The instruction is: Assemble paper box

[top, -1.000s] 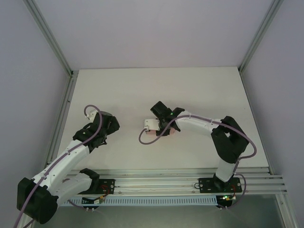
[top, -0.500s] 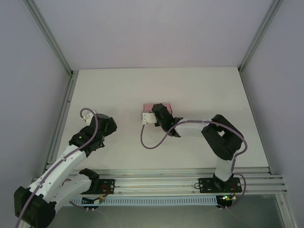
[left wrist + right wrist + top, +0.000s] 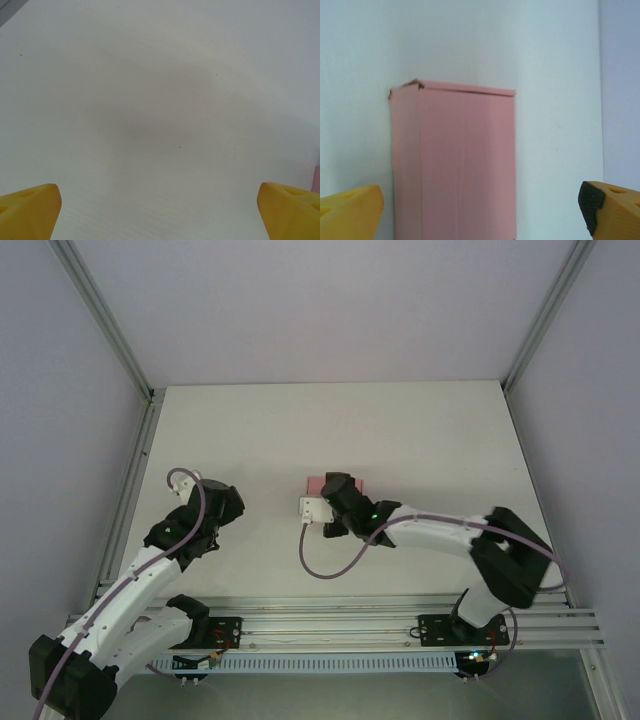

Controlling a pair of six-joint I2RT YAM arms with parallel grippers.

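Right now the paper box [image 3: 316, 483] lies near the middle of the white table [image 3: 420, 430], a closed, pale pink rectangular shape whose far edge pokes out from under the right gripper [image 3: 338, 490] hanging over it. Seen from the right wrist, the box [image 3: 455, 165] rests flat on the tabletop with its long side running away from the camera, and its far left corner looks a little crumpled. The right gripper [image 3: 480, 212] straddles it with jaws spread wide: the left yellow fingertip [image 3: 350, 212] sits just beside the box wall with a narrow gap, the other stands well clear, so nothing is gripped. Over on the left side of the table, well apart from the box, the left gripper [image 3: 220, 505] points down at bare surface. Its wrist view shows the left gripper [image 3: 160, 212] fully spread and empty, with a thin pink strip [image 3: 317, 180] at the right border, too little to identify
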